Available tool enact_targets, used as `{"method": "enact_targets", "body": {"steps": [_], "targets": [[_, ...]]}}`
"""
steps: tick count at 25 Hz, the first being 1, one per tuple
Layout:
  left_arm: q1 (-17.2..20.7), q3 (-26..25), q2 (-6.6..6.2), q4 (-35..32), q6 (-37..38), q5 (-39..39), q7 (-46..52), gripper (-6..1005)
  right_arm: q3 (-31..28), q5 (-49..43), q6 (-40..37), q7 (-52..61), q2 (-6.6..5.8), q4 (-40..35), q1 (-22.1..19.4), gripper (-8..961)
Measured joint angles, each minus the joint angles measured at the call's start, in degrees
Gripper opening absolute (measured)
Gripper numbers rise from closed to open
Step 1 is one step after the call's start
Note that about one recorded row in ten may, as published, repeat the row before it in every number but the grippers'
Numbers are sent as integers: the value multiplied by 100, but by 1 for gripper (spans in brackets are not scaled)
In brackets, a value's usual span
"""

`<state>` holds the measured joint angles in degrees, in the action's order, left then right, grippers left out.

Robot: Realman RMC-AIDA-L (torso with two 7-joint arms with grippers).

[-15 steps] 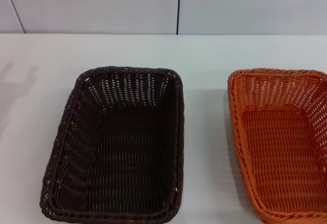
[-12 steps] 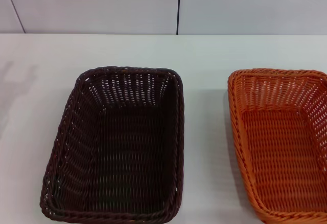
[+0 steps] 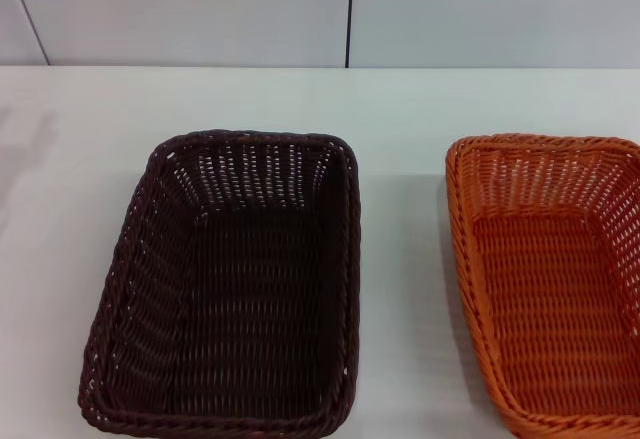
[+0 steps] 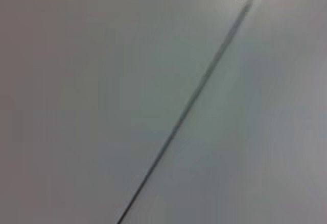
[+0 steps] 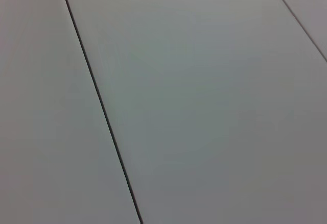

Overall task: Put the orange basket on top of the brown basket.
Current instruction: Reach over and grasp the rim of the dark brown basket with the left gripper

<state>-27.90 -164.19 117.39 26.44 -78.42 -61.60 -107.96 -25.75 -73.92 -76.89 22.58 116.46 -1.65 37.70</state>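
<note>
The brown basket (image 3: 230,279) stands empty on the white table, left of centre in the head view. The orange basket (image 3: 555,279) stands empty to its right, apart from it, and runs off the right and bottom edges of the view. Neither gripper shows in the head view. Both wrist views show only plain grey panels with a dark seam, no fingers and no basket.
The white table (image 3: 400,119) reaches back to a grey panelled wall (image 3: 200,9) with a dark vertical seam. A bare strip of table lies between the two baskets.
A faint shadow on the table at the far left is still there. The baskets have not moved.
</note>
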Motion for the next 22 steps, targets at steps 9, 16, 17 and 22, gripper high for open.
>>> {"method": "enact_targets", "body": {"steps": [9, 16, 17, 22], "targets": [[-219, 2370, -914, 1713, 2134, -1719, 3320, 841, 8, 0, 51, 0, 30, 63, -86, 560], [-550, 3613, -1840, 3080, 1620, -4207, 6193, 840, 8, 0, 157, 0, 34, 5, -215, 560], [-591, 3622, -1858, 3412, 1369, -4671, 6572, 840, 8, 0, 158, 0, 33, -5, -242, 560], [-881, 3618, -1704, 4997, -141, -7011, 8151, 840, 5, 22, 295, 0, 2, -74, -350, 560]]}}
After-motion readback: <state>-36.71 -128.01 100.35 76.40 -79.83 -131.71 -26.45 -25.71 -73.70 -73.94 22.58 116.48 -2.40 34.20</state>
